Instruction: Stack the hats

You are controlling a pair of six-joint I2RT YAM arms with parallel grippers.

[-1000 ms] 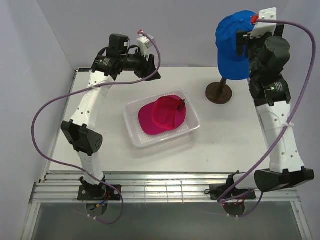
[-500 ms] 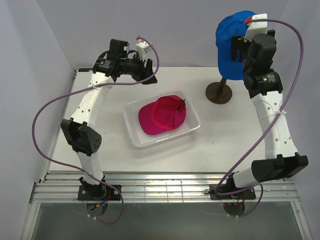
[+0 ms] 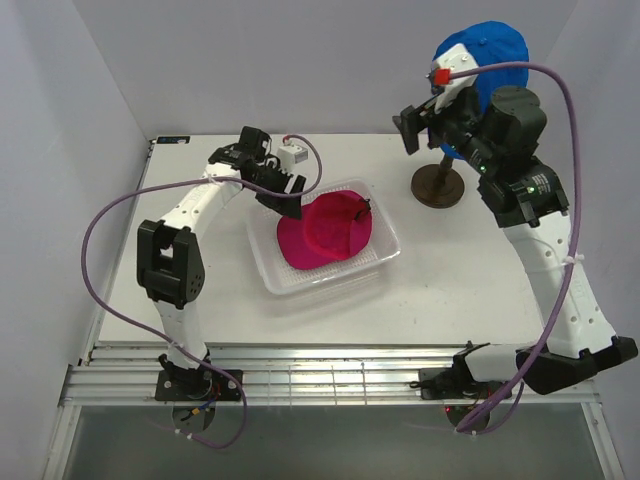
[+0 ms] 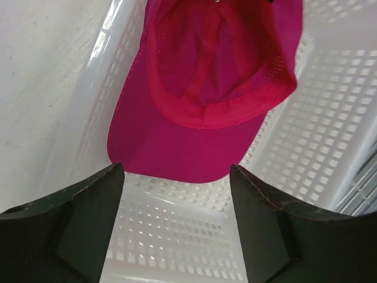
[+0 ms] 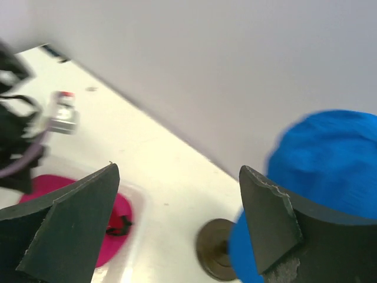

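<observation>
- The left hand [image 4: 177, 177] has dropped from the table's [image 3: 450, 270] far edge to above the tray [image 4: 306, 147]; the right hand [image 5: 179, 177] has backed off the blue hat [image 3: 480, 50].
- Both hands are spread and empty.
- The left hand hangs at the magenta hat's [image 4: 206, 88] brim, likely to pinch it.
- The blue hat caps the stand [image 3: 438, 186], ready for stacking.

My left arm [image 3: 190, 212] and right arm [image 3: 556, 285] are built alike, with smooth white link shells between bulky black joint housings [image 3: 172, 276], each rising from a black base [image 3: 188, 383]. A thin purple cable [image 3: 87, 255] loops loosely off each arm, and the right one's ends in a red plug [image 3: 441, 75]. A small white camera box [image 3: 292, 155] rides on the left wrist. My left fingers [image 4: 82, 227] and right fingers [image 5: 65, 233] are matte dark wedges. One of the right pair is scuffed pale along an edge.
</observation>
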